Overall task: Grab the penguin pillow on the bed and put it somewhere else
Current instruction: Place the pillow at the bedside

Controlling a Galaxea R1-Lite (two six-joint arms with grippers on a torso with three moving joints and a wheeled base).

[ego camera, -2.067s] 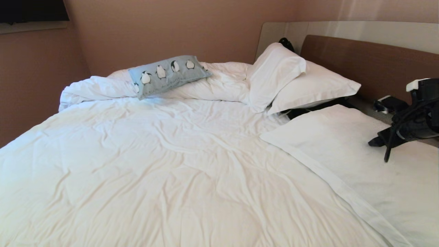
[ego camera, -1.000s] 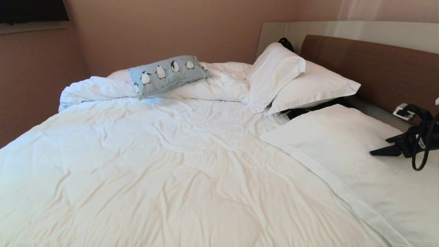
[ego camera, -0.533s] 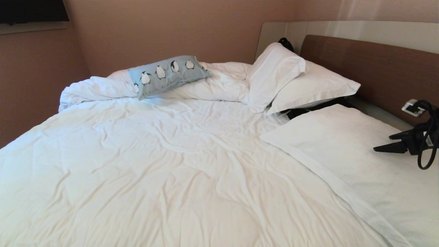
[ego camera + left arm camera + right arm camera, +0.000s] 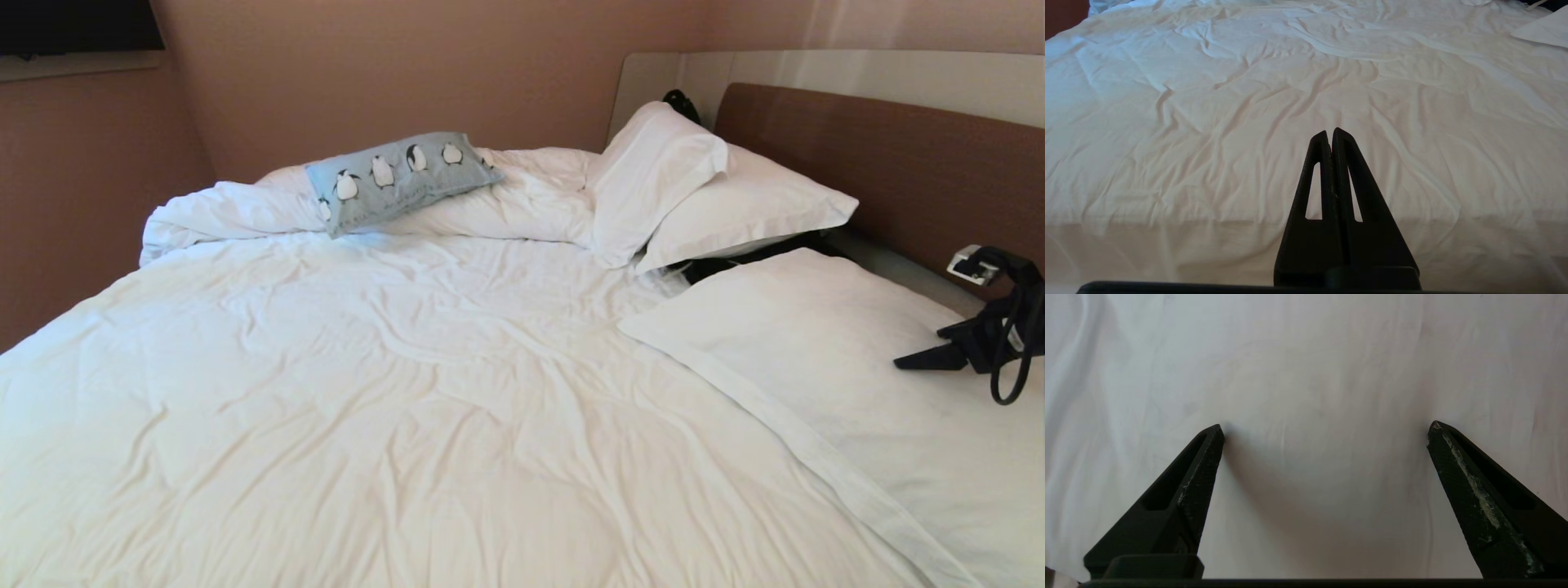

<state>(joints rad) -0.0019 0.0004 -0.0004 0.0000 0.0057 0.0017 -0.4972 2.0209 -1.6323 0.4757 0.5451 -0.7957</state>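
Only the head view shows the penguin pillow [image 4: 400, 181]: light blue-grey with a row of black-and-white penguins, lying tilted on the bunched duvet [image 4: 245, 208] at the bed's [image 4: 408, 392] far side, left of the stacked white pillows [image 4: 694, 184]. The right wrist view shows the right gripper [image 4: 1325, 430] spread wide over white fabric. The left wrist view shows the left gripper [image 4: 1329, 132] with its fingers pressed together, empty.

Penguin pillow [image 4: 397, 179] on duvet roll [image 4: 245, 208], far-left bed [image 4: 408, 392].

Right arm [image 4: 992, 343] cut by edge
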